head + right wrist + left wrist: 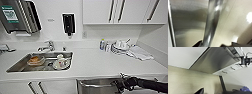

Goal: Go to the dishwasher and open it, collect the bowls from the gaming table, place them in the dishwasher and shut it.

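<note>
Got the right claw (pixel 120 84) open around the handle (pixel 210 22) of the dishwasher (pixel 96 86), out toward the right end of the bar. Found the unit right under the front edge of the surface (pixel 100 62), door tipped out a bit at the top by the looks of it. Can't tell on the left claw (pixel 211 92), released or clenched, just hanging low beside the steel front.

Handling guess: rigid steel door, hinged at the bottom, probably fairly heavy and sprung, so likely to drop faster once past halfway. Brushed front looks slick, so no point pushing on the panel. Smooth round bar too, easy to slide along sideways. Best to hold it square and pull out and down. Would prefer a grip nearer the middle, since pulling from the end might twist the door a little. Nothing fragile about it, though.

Further back: sink (pixel 17 66) with some dishes in it, faucet (pixel 47 46) behind, then a small bottle (pixel 102 44), a stack of white dishes (pixel 120 46) and a cloth (pixel 140 53) off right.

On writing: no brand seen on the dishwasher. Green label (pixel 9 13) on the towel dispenser (pixel 17 15), too blurry to read. Same for the bottle. Nothing legible on the black soap dispenser (pixel 68 23).
</note>
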### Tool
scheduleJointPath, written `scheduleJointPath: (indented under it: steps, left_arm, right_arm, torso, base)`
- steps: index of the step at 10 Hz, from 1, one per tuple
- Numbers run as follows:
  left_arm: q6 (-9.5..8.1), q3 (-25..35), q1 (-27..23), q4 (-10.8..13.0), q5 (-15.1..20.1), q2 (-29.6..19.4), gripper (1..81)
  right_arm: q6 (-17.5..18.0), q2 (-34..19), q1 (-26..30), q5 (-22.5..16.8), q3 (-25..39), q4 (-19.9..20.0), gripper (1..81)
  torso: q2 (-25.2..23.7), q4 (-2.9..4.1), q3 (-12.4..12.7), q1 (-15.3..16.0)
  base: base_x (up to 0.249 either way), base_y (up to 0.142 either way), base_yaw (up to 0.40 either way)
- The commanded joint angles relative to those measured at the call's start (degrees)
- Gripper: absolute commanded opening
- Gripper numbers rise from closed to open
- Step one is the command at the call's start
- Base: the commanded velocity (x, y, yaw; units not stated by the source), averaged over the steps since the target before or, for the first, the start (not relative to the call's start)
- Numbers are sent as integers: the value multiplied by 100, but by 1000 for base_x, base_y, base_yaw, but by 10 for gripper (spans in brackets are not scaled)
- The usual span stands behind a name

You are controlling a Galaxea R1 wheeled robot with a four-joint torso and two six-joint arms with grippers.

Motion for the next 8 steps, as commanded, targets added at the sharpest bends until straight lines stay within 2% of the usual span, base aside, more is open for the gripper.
scheduleJointPath:
  steps: [1, 3, 5, 6, 8]
  left_arm:
    - [14, 168, -330, 168, 143, -274, 811]
    - [14, 168, -321, 168, 143, -265, 811]
    - [14, 159, -330, 168, 143, -248, 811]
    - [14, 150, -330, 168, 143, -248, 811]
    - [14, 141, -330, 168, 143, -248, 811]
  right_arm:
    - [1151, -350, 88, -1073, 595, -1045, 811]
    - [1361, -271, -19, -1073, 551, -1257, 811]
    - [1572, -227, -185, -1064, 446, -1257, 811]
    - [1834, -253, -281, -1038, 367, -1248, 811]
    - [1994, -419, -378, -976, 401, -1222, 811]
  torso:
    - [0, 0, 0, 0]
    - [0, 0, 0, 0]
    - [0, 0, 2, 0]
    - [0, 0, 2, 0]
    - [0, 0, 2, 0]
  base:
    - [0, 0, 0]
    - [0, 0, 0]
    - [0, 0, 0]
    - [0, 0, 0]
    - [0, 0, 0]
